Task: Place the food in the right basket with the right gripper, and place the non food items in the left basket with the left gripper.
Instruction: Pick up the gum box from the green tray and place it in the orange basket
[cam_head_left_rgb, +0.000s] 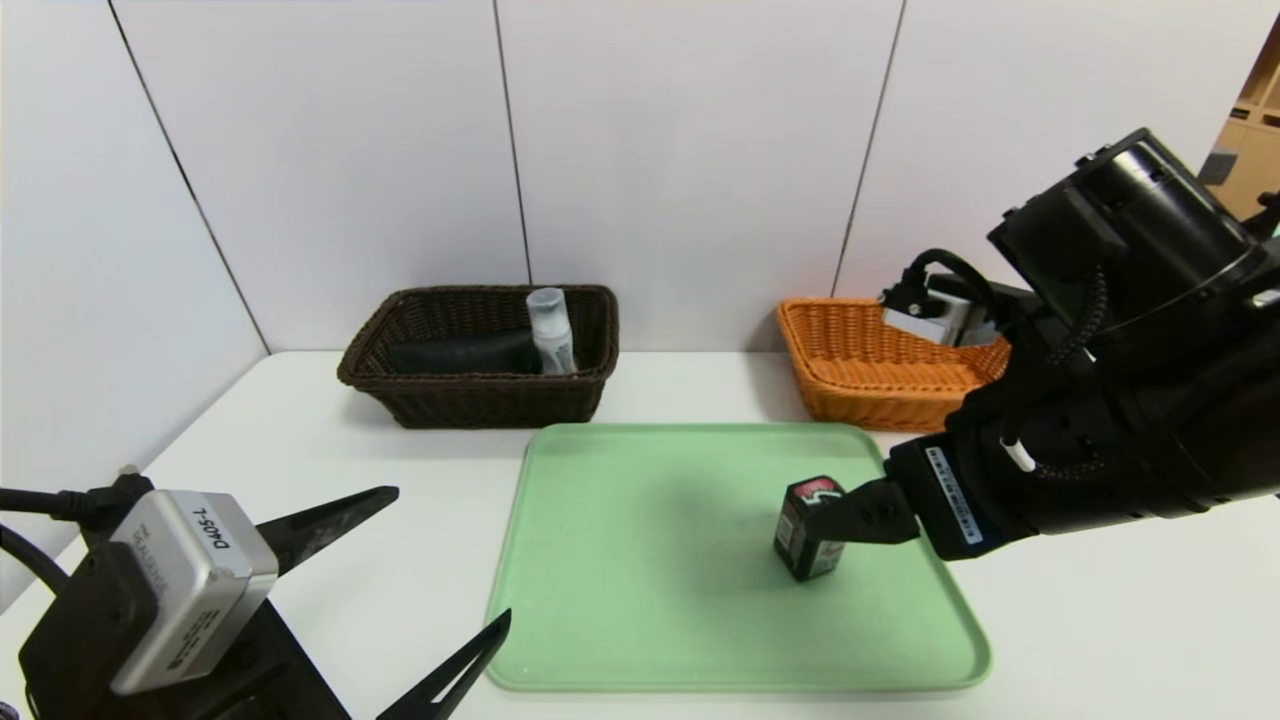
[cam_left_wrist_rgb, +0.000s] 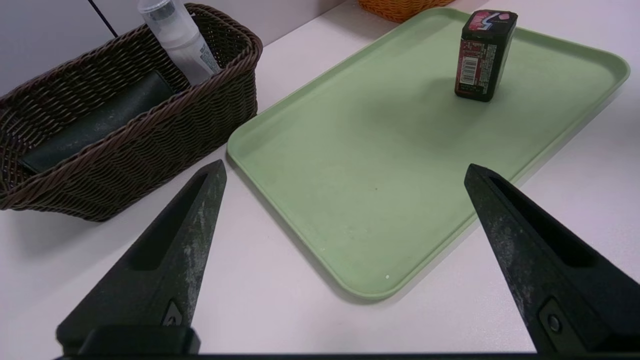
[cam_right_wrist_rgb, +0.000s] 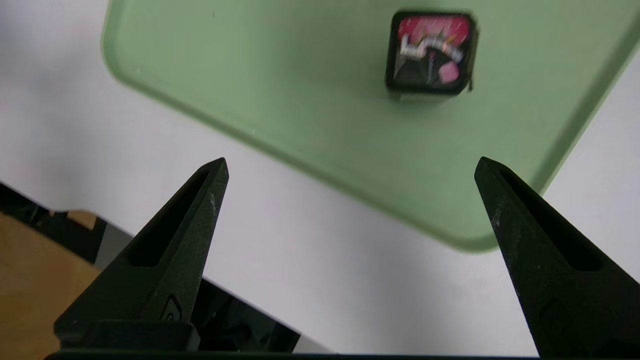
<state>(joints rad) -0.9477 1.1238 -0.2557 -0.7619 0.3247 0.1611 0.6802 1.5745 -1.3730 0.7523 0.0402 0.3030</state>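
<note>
Right wrist view: right gripper (cam_right_wrist_rgb: 350, 165) hovers jaws spread above the upright gum box (cam_right_wrist_rgb: 431, 52) on the green tray (cam_right_wrist_rgb: 300, 115), presumably lining up a grasp; left gripper (cam_left_wrist_rgb: 345, 172) idle, spread, near the tray.

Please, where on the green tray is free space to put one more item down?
The green tray is bare between the small dark box and its left rim. Crowded: the box's corner under the right gripper, and the brown basket.
</note>
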